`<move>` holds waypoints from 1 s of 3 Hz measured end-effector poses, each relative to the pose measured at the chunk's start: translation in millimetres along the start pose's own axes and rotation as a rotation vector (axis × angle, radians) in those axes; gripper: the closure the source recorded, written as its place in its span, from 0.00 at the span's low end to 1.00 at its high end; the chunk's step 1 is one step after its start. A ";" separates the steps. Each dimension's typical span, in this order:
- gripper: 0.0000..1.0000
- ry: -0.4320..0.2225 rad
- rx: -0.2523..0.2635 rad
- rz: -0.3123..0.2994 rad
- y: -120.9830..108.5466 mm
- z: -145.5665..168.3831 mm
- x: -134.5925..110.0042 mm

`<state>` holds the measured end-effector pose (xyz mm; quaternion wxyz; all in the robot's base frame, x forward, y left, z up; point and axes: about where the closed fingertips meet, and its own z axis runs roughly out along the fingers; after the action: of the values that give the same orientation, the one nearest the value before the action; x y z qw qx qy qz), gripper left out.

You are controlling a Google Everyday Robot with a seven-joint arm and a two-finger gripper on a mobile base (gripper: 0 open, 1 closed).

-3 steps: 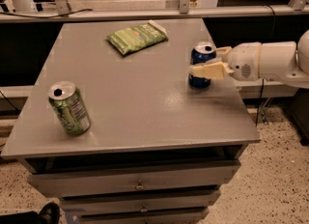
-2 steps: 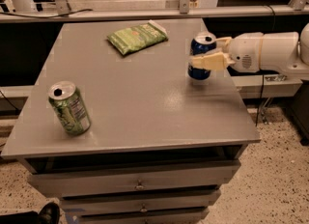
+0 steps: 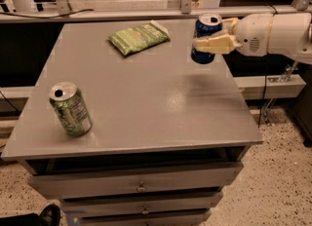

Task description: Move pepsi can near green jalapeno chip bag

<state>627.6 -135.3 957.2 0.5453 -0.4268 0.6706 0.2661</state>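
The dark blue pepsi can (image 3: 204,53) with a silver top hangs upright above the table's right edge, held by my gripper (image 3: 210,42). The gripper reaches in from the right on a white arm, with a cream finger (image 3: 214,45) across the can's side. The green jalapeno chip bag (image 3: 139,37) lies flat at the back middle of the grey table (image 3: 146,103), to the left of the can and apart from it.
A green-and-white can (image 3: 70,109) stands upright near the table's front left corner. The table has drawers (image 3: 141,183) below its front edge. A rail runs along the back, and speckled floor (image 3: 273,171) lies to the right.
The gripper has lifted the pepsi can off the table and carried it up and toward the back. The chip bag and the green-and-white can have not moved.
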 end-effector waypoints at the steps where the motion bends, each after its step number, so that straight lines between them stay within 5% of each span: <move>1: 1.00 -0.017 -0.026 -0.037 -15.3 33.1 -3.4; 3: 1.00 -0.050 -0.054 -0.099 -68.8 119.3 -9.5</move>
<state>747.4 -68.5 942.3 0.5627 -0.4672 0.6276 0.2671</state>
